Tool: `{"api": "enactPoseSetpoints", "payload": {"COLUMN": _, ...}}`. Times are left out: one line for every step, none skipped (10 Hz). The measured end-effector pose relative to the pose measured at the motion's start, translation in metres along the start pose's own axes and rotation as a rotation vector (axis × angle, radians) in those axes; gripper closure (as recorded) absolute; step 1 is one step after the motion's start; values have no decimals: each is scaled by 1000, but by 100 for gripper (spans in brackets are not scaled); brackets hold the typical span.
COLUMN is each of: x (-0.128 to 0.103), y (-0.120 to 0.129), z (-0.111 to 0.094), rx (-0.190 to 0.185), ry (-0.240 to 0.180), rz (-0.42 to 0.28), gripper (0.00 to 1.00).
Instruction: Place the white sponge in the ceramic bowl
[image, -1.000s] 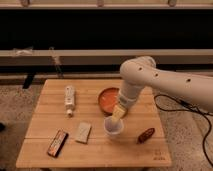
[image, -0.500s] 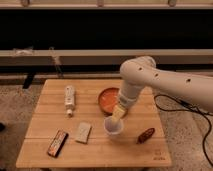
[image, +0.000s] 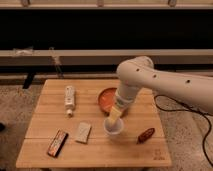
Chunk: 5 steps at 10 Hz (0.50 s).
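The white sponge (image: 83, 132) is a flat cream block lying on the wooden table (image: 95, 152), left of centre near the front. The ceramic bowl (image: 106, 98) is a shallow orange-red bowl at the table's middle back, partly hidden by my arm. My gripper (image: 114, 119) hangs from the white arm just in front of the bowl and over a small white cup (image: 114, 130), to the right of the sponge and apart from it.
A white bottle with a label (image: 69, 98) lies at the back left. A dark snack bar (image: 57, 142) lies at the front left. A small reddish-brown object (image: 146, 134) lies at the front right. A cable (image: 175, 106) runs on the floor to the right.
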Motion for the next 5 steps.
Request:
{"api": "enactPoseSetpoints", "payload": {"x": -9, "y": 21, "z": 1, "rx": 0, "ry": -5, "rz": -17, "gripper": 20}}
{"api": "enactPoseSetpoints", "payload": {"x": -17, "y": 42, "z": 2, "rx": 0, "ry": -9, "rz": -32, "gripper": 20}}
{"api": "enactPoseSetpoints", "payload": {"x": -31, "y": 75, "z": 7, "rx": -2, "ry": -11, "rz": -60, "gripper": 20}}
{"api": "enactPoseSetpoints", "payload": {"x": -43, "y": 100, "z": 14, "rx": 0, "ry": -11, "rz": -85, "gripper": 20}}
{"api": "enactPoseSetpoints", "payload": {"x": -56, "y": 121, "z": 22, "rx": -1, "ry": -10, "rz": -107, "gripper": 20}}
